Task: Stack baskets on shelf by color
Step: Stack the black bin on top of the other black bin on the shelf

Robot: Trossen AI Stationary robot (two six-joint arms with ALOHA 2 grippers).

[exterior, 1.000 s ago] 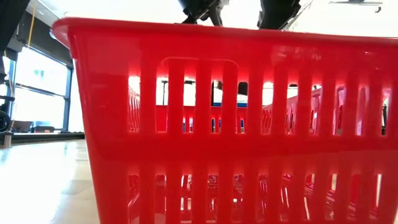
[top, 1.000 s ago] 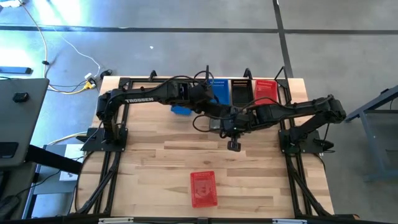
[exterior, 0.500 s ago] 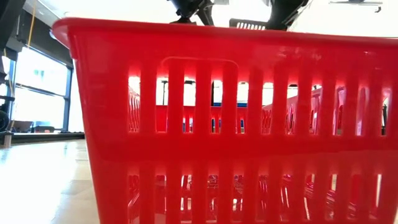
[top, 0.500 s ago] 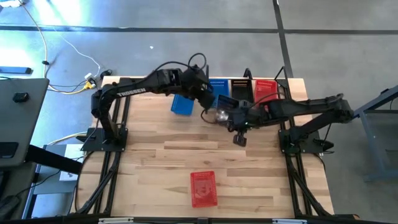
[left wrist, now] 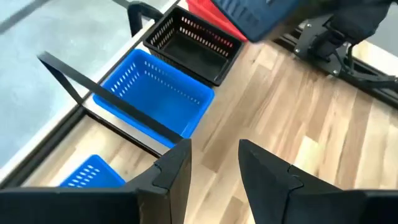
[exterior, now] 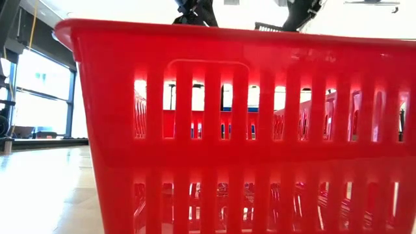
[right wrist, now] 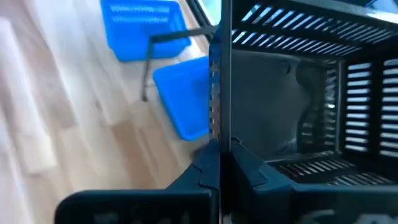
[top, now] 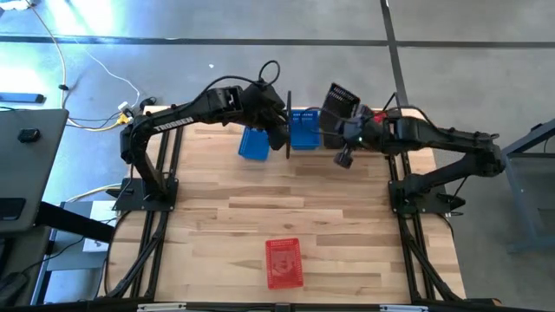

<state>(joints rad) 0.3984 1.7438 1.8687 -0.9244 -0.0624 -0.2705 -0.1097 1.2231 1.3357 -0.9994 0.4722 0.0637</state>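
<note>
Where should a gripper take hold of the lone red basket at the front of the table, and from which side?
Pinch the top rim of one wall of the red basket, coming from straight above: it stands upright with its opening upward, and nothing stands close beside it.

You have a light wooden table [top: 225,217] with planks running left to right. Near its front edge, about midway across, a red basket [top: 284,263] sits alone on the bare wood; in the low view its slotted wall [exterior: 247,130] fills almost everything. Along the far edge stands the thin black shelf [left wrist: 118,106]. On it, from your left, sit a blue basket [left wrist: 155,96], a black basket [left wrist: 193,45] touching it, then a red one [left wrist: 208,12] only partly seen. A second blue basket [top: 254,144] lies on the table just left of the shelf. The arms' black frames [top: 143,234] rest on the table at both sides.
</note>
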